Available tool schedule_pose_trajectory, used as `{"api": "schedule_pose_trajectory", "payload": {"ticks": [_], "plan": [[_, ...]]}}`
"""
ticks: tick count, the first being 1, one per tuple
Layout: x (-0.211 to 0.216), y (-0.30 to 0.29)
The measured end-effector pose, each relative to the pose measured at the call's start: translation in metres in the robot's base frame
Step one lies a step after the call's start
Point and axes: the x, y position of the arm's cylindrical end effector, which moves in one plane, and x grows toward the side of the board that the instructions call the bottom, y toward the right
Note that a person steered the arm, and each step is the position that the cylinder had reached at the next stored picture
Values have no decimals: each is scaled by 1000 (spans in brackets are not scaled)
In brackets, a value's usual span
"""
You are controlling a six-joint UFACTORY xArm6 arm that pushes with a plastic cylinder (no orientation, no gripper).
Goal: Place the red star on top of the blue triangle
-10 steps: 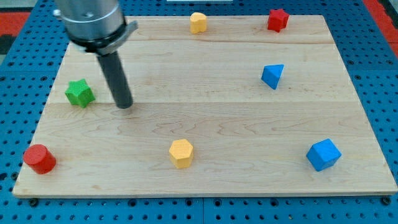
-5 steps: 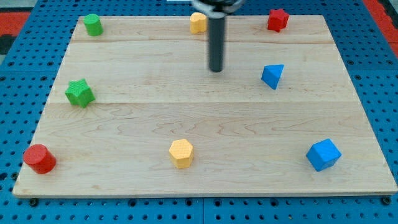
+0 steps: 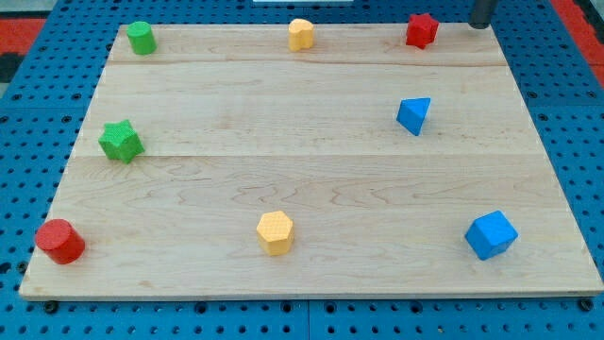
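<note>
Camera view: one look down on a wooden board point(image 3: 311, 170) set over a blue pegboard.
Red star: red star point(image 3: 421, 30) sits near the board's top edge toward the view's right, standing free with nothing touching it.
Blue triangle: blue triangle point(image 3: 414, 115) lies below the star in the view, a little to its left, well apart from it.
My tip: my tip point(image 3: 481, 25) shows at the view's top right, just right of the star and apart from it; it is a plain rod with no jaws, so it grasps nothing and can only push.
Handling, as I judge it: the star looks small, rigid and light, likely to slide easily on the smooth wood and to turn if pushed off-centre.
Contact choice: its notched outline gives uneven faces; pressing squarely on the side away from the triangle, at the view's top, should keep it straighter.
Hidden or cut off: almost all of the rod lies beyond the frame's top edge, so its lean cannot be read.
Hard to tell: whether the tip rests on the board or beyond its edge.
Other blocks: green cylinder point(image 3: 142, 38), yellow block point(image 3: 301, 34), green star point(image 3: 121, 142), red cylinder point(image 3: 60, 241), yellow hexagon point(image 3: 276, 232), blue cube point(image 3: 491, 234).
</note>
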Motion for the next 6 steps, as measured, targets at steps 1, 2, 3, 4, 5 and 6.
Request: {"api": "schedule_pose_trajectory", "payload": {"ticks": [1, 2, 3, 4, 5, 6], "plan": [[4, -57], [2, -86], [34, -79], [18, -59], [0, -50], [0, -116]]}}
